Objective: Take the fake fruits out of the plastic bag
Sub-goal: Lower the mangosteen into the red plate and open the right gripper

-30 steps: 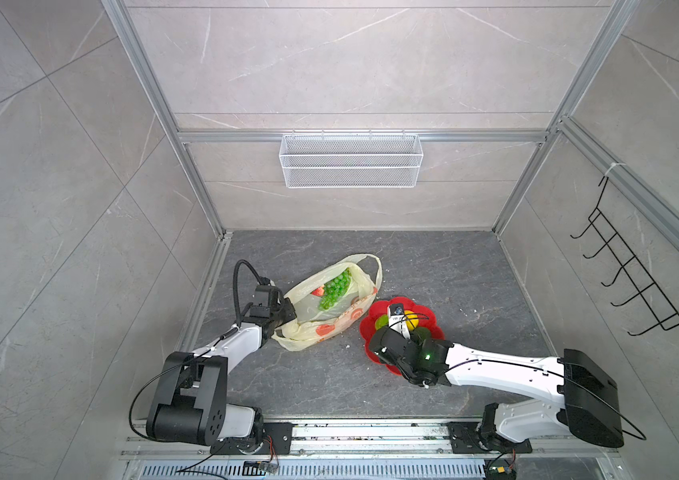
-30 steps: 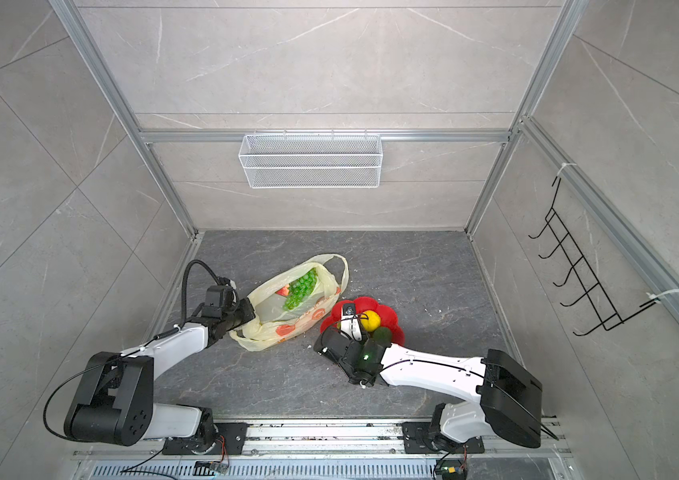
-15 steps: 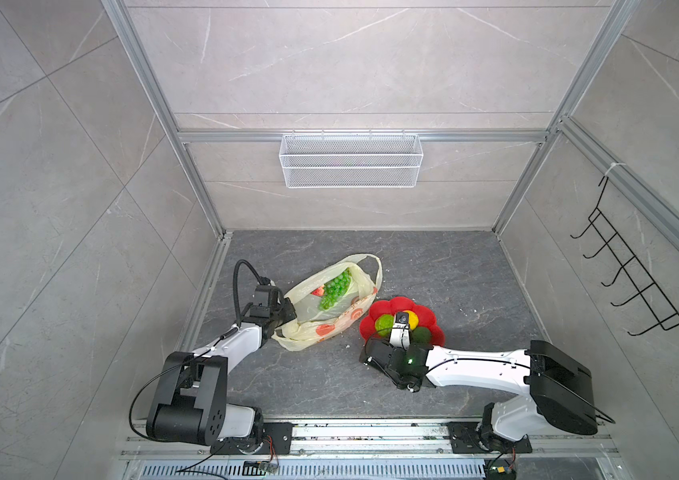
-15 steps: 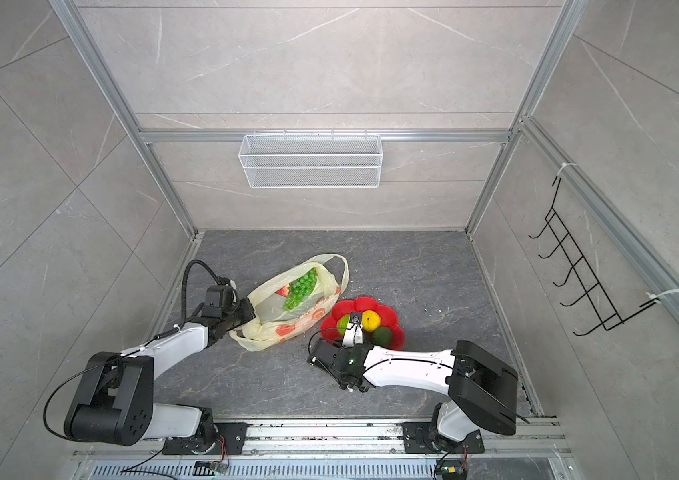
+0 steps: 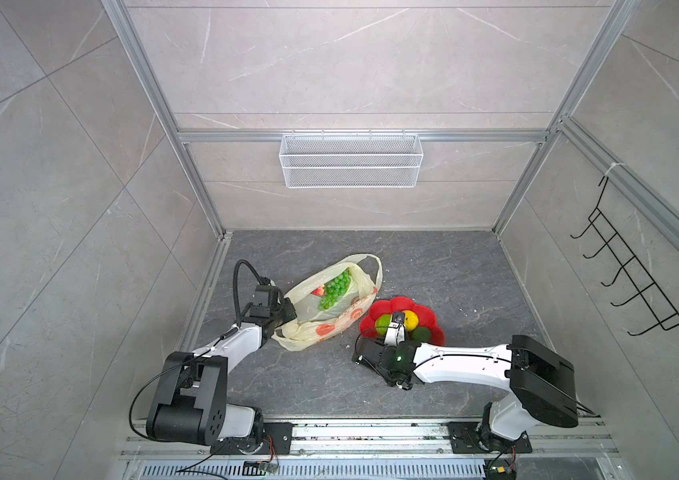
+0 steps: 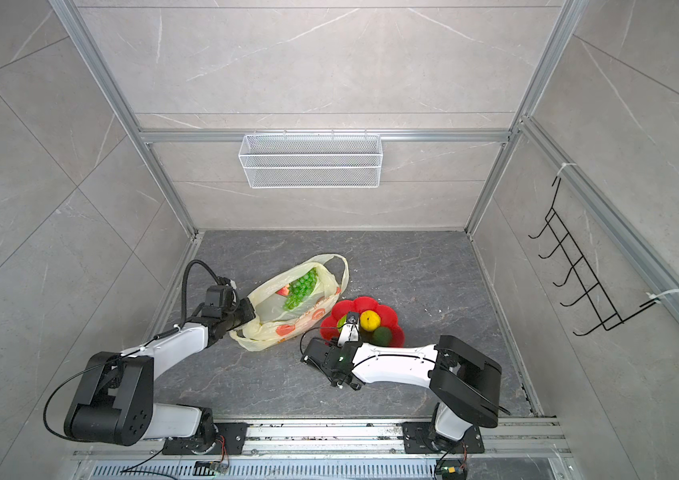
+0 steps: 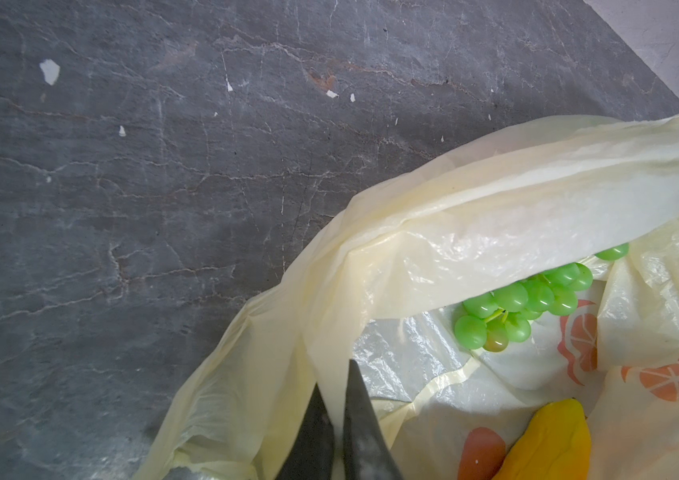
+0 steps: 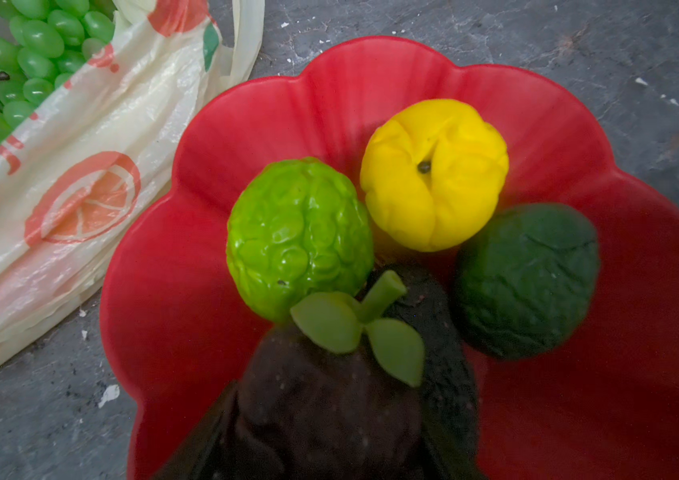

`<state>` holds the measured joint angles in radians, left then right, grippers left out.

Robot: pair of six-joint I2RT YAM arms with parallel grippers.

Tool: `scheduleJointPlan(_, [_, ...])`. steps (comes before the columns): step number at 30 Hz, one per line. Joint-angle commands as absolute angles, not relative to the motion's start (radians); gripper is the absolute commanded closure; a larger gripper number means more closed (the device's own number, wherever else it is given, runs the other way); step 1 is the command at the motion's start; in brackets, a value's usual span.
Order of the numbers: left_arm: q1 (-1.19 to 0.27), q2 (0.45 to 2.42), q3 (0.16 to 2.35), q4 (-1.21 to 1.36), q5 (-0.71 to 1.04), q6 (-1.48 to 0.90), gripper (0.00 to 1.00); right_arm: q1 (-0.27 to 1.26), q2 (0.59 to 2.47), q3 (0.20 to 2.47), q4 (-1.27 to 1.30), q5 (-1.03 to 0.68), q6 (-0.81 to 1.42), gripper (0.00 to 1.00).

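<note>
The plastic bag (image 5: 329,322) lies open left of centre in both top views, with the green grape bunch (image 5: 334,289) and a red strawberry (image 5: 319,291) inside. My left gripper (image 7: 334,376) is shut on the bag's rim. The left wrist view also shows the grapes (image 7: 529,303) and a yellow banana (image 7: 549,440) in the bag. My right gripper (image 8: 331,428) is shut on a dark fruit with green leaves (image 8: 321,374) over the near edge of the red plate (image 8: 641,291). On the plate sit the bumpy lime-green fruit (image 8: 300,237), the lemon (image 8: 433,174) and a dark green fruit (image 8: 529,278).
A white wire basket (image 5: 350,160) hangs on the back wall and a black hook rack (image 5: 637,282) on the right wall. Aluminium frame rails edge the grey stone floor (image 5: 433,257). The right arm's elbow (image 5: 541,382) sits near the front right corner.
My right gripper has shifted a little to the left along the plate's near edge and its elbow has folded in. The left gripper and the bag have not moved.
</note>
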<state>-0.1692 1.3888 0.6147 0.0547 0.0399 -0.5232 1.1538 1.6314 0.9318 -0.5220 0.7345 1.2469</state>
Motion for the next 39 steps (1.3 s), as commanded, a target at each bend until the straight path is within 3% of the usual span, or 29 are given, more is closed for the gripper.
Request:
scheduleJointPlan(1, [-0.165, 1.391, 0.616, 0.092, 0.064, -0.509, 0.92, 1.16, 1.658, 0.957, -0.579, 0.75, 1.28, 0.41])
scheduleJointPlan(12, [-0.166, 1.391, 0.616, 0.092, 0.064, -0.509, 0.92, 1.16, 1.661, 0.971, -0.607, 0.759, 1.296, 0.27])
scheduleJointPlan(22, [-0.166, 1.39, 0.615, 0.092, 0.063, -0.508, 0.92, 1.16, 1.645, 0.977, -0.611, 0.764, 1.289, 0.2])
scheduleJointPlan(39, [-0.168, 1.407, 0.63, 0.094, 0.095, -0.491, 0.92, 1.134, 1.472, 0.999, -0.616, 0.799, 1.14, 0.2])
